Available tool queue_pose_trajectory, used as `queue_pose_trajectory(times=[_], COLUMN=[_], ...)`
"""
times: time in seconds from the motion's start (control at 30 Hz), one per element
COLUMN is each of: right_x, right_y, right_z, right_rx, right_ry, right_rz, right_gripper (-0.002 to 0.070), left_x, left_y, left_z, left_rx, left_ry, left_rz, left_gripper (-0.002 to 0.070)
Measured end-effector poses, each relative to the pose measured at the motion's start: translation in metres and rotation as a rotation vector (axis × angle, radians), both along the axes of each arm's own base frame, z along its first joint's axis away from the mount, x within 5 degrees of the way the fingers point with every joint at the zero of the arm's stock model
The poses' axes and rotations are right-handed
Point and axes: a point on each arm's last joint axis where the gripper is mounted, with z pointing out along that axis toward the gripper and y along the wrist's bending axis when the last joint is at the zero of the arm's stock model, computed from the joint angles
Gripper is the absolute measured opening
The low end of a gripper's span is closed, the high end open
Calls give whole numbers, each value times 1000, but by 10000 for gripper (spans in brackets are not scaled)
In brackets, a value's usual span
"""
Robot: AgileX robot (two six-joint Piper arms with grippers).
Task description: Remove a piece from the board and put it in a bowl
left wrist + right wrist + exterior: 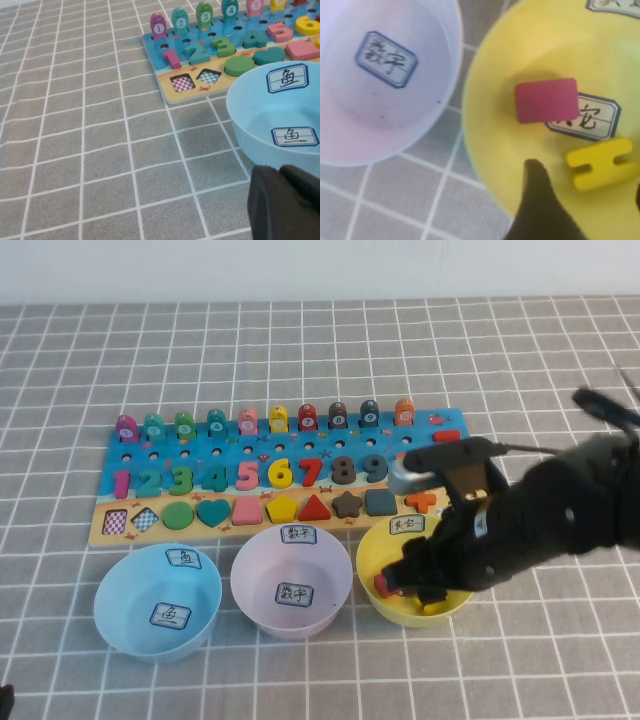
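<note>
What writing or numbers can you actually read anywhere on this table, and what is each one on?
"鱼": both labels of the light blue bowl.
"数字": both labels of the pink bowl.
"1" to "9": coloured numbers on the board.
"1", "2", "3", "4": fish pegs; the pegs further along are too small.
Yellow bowl labels: "其它", one partly covered.
Orange plus sign.

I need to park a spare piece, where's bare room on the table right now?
Bare cloth lies behind the board, left of the blue bowl, and in front of the bowls. The board-to-bowls strip is crowded; the right end effector sits open over the yellow bowl. The left end effector waits by the blue bowl.
</note>
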Motion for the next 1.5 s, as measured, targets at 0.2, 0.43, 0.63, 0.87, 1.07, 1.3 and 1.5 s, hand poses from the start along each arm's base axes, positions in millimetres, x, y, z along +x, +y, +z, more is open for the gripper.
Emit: queue_pose_trajectory(times=[0.2,0.43,0.63,0.87,1.07,1.3,1.5], right_x=[3,0,-22,-62,-75,-70,-69], right_y=[5,3,-9,-38,-50,-54,-82], right_z=[29,41,70,110,121,118,99], right_rx=[-43,-89,-54,-48,-75,-112,-61], right_ry=[65,126,71,43,44,-19,-253], right_rz=[35,62,78,103,110,107,36], right_gripper=[216,2,-13,-15,-15,-16,-16], left_x=[0,0,0,0,0,0,0], left_y=[0,0,0,0,0,0,0], left_z=[0,0,0,0,0,0,0], left_rx=[0,0,0,0,0,0,0], left_ry=[0,0,0,0,0,0,0], left_rz=[0,0,0,0,0,0,0], left_gripper=[-4,-4,-4,-4,-4,-4,-4])
